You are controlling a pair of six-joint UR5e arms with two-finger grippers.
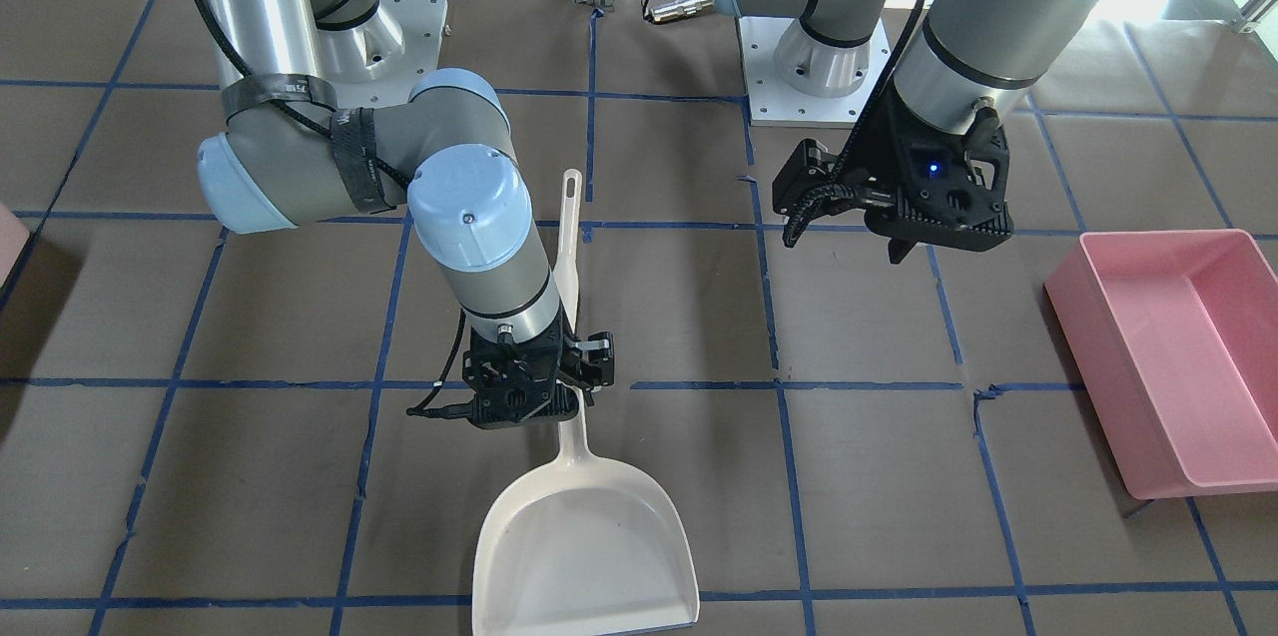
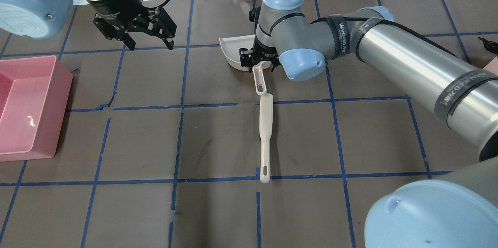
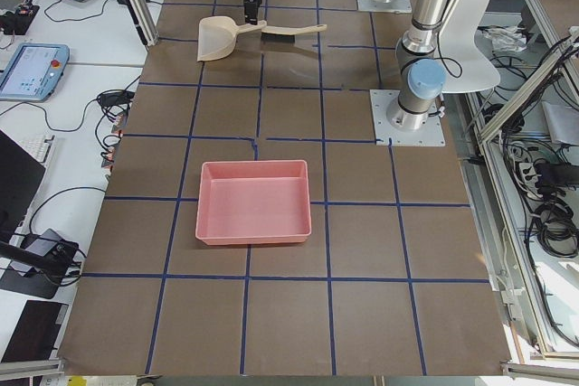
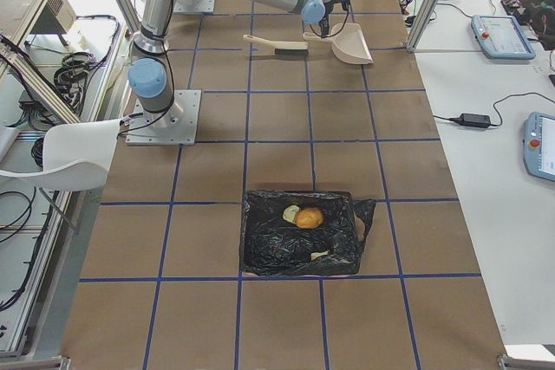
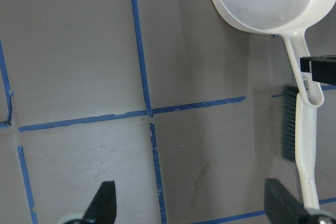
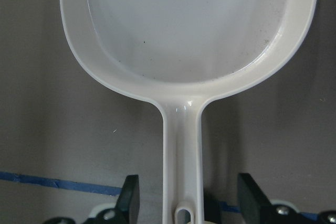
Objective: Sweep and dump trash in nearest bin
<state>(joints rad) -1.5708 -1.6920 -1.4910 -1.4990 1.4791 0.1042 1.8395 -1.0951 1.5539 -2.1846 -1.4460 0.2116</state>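
Both gape empty: right pincer (image 6: 189, 195) astride the dustpan (image 1: 584, 536) handle beside the brush (image 2: 265, 123), left pincer (image 5: 191, 198) nearer the pink tub (image 1: 1178, 356).

Entry: you could read "WANEED" in white on two black straps (image 2: 344, 33) round the right arm (image 2: 404, 59), one at 1 o'clock in the overhead view, the other (image 2: 462, 87) at 3 o'clock.
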